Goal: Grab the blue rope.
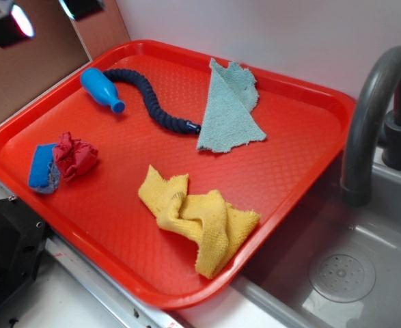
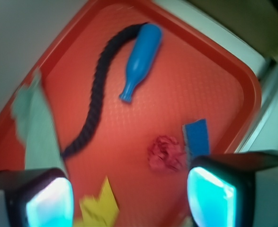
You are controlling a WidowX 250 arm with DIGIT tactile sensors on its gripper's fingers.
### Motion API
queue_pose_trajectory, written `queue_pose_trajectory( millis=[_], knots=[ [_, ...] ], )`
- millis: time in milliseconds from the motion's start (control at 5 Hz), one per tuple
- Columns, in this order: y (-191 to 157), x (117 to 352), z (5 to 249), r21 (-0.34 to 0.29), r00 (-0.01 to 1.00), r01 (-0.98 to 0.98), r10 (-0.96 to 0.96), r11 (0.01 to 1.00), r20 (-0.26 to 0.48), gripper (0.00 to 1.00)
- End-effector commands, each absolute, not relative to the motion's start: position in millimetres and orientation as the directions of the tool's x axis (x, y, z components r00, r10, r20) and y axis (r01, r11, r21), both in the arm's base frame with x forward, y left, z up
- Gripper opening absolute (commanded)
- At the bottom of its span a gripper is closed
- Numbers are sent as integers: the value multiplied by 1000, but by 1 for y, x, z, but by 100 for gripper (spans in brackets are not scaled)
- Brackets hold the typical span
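— Exterior view: where is the thick navy twisted rope (image 1: 152, 100) lying?

— It is curving across the upper middle of the red plastic tray (image 1: 282, 164), between the bright blue bottle-shaped toy (image 1: 101, 89) and the teal cloth (image 1: 229, 109).

— And the wrist view?

— The rope (image 2: 97, 97) is running down the upper left; the gripper (image 2: 129, 198) is hanging with jaws spread, grasping nothing.

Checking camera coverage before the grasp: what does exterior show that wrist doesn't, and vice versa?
Exterior only: the grey faucet, the sink beside the tray, and the whole yellow cloth.
Wrist more clearly: the gripper, open, its two fingers at the bottom edge with nothing between them.
Both: the gripper's fingertips, the red tray, the blue rope with one end by the blue bottle toy, the teal cloth, the red crumpled cloth and the blue sponge.
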State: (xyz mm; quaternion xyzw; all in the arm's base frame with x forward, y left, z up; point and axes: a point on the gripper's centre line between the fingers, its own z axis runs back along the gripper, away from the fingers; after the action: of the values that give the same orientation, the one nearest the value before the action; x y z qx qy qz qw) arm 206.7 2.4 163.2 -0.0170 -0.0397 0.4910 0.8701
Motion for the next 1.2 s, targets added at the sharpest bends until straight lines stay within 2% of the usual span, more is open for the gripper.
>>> queue_pose_trajectory(
  millis=[0, 400, 1000],
  knots=[
    [9, 232, 125, -93, 120, -986, 980, 136, 159, 100],
    [11, 248, 93, -104, 79, -989, 976, 102, 205, 100],
    [-3, 263, 32, -50, 219, -968, 921, 248, 321, 100]
  ],
)
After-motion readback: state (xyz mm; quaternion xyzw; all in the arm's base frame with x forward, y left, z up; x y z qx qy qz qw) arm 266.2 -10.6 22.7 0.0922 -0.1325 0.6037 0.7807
